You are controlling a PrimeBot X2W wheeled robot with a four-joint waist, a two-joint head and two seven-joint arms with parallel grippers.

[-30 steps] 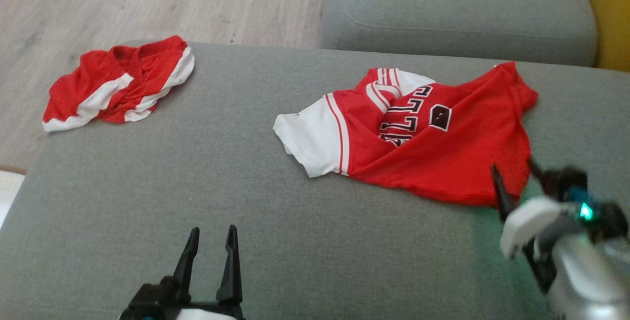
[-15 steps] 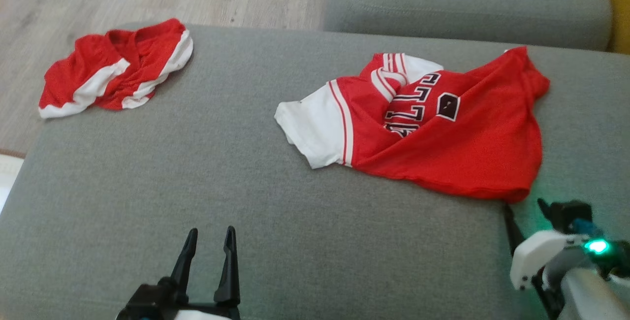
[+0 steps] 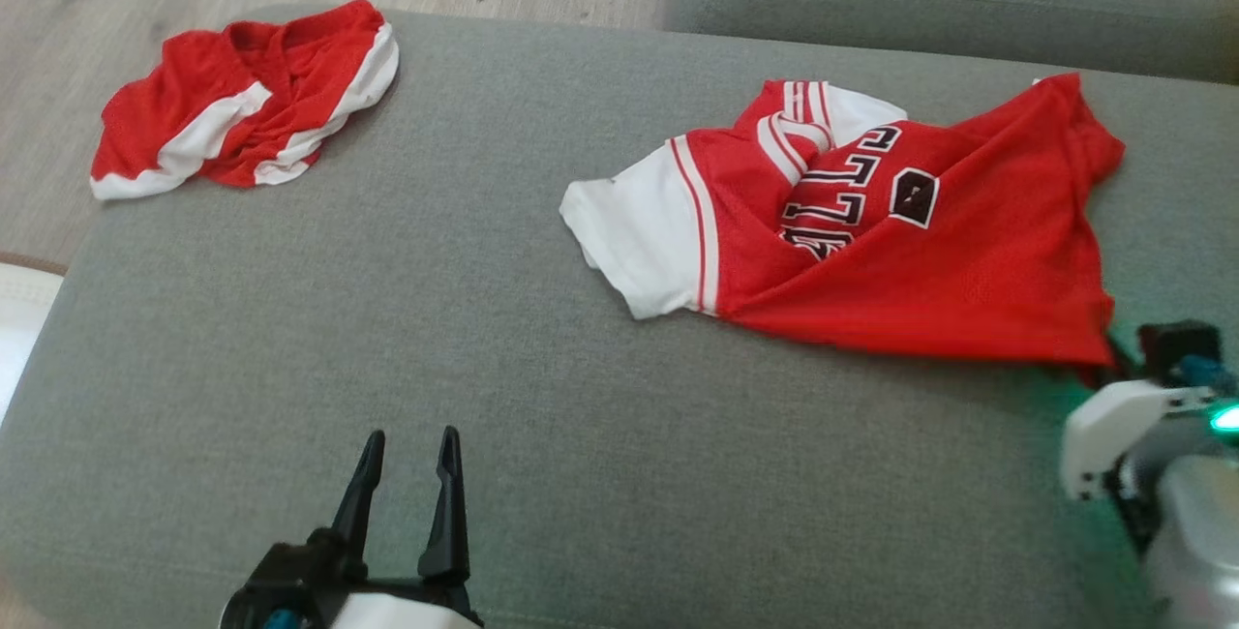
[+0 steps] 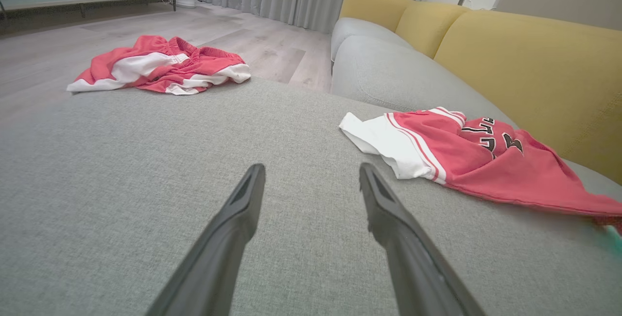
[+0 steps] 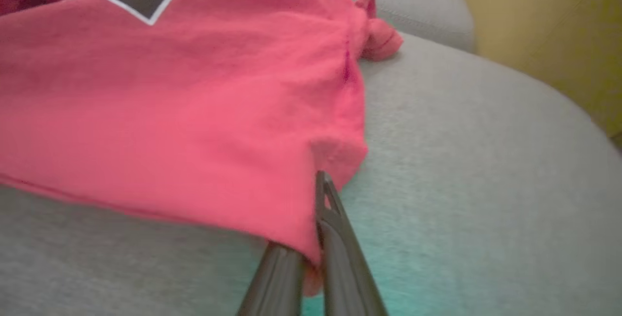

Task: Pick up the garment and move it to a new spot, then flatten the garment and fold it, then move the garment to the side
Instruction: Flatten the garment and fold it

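Garment corner pinched — right gripper clamped.

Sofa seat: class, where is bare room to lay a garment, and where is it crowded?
Widest bare patch of the sofa seat: between the shorts and the jersey, down to the open left gripper. A narrower strip runs below the jersey. Crowded at the right, where the right gripper pinches the jersey's corner.

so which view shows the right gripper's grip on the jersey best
Right wrist view: close up, the right gripper is shut on the jersey's corner. The head view shows its white body beside that corner, fingers hidden. The left wrist view shows the jersey's stretched hem.
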